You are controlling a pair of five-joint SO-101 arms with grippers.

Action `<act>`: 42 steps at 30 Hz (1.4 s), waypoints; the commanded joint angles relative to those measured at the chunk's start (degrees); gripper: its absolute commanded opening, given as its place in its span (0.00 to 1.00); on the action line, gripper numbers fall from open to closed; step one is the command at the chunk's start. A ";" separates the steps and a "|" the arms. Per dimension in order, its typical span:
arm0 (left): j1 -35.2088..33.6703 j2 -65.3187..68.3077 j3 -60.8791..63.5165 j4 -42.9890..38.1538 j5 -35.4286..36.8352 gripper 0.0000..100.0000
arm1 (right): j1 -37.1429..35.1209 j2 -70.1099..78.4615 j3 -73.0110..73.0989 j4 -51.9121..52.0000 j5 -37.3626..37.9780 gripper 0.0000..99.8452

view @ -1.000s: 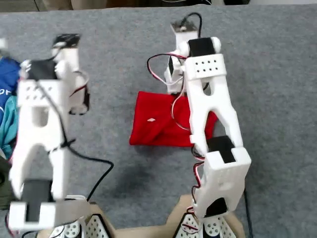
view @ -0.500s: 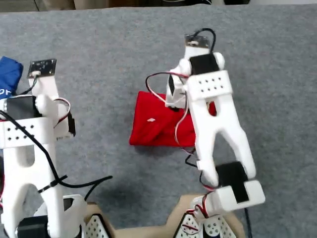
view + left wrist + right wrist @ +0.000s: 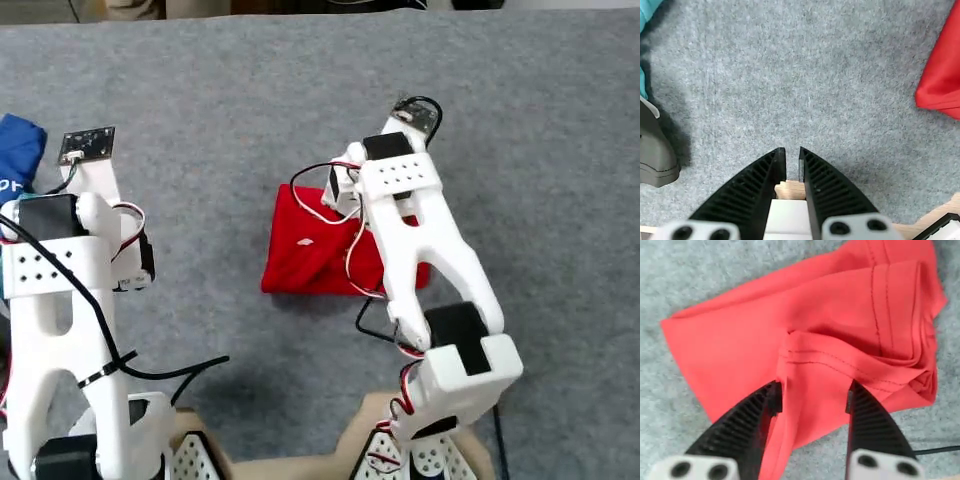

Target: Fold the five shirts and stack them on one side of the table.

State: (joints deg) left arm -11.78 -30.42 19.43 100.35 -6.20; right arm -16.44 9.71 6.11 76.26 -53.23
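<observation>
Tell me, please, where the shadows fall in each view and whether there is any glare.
High view: even light, with a soft shadow on the table beside the red shirt, toward the arm bases. Left wrist view: a darker shadow beside the grey-brown cloth. Right wrist view: shadow within the shirt's folds, near the right end effector. No glare in any view.

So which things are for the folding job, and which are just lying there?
For the job: red shirt, right gripper open over the red shirt, left gripper.
Just lying about: blue shirt, teal cloth, grey cloth, grey table cover, wooden board by the arm bases.
</observation>
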 commanded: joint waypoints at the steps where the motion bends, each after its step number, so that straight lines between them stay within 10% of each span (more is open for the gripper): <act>1: -0.09 -1.36 -0.09 0.09 0.70 0.06 | -0.92 0.84 -0.84 -1.76 -1.41 0.23; 16: -0.35 -1.45 0.00 0.09 0.18 0.06 | -0.13 5.41 -0.84 -4.31 -0.88 0.00; 42: -4.04 -1.89 -0.44 -0.88 0.18 0.06 | 7.16 -12.00 3.74 23.74 20.04 0.01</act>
State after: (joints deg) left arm -13.36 -30.68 19.43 100.26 -6.02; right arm -9.85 0.66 8.22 99.12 -35.38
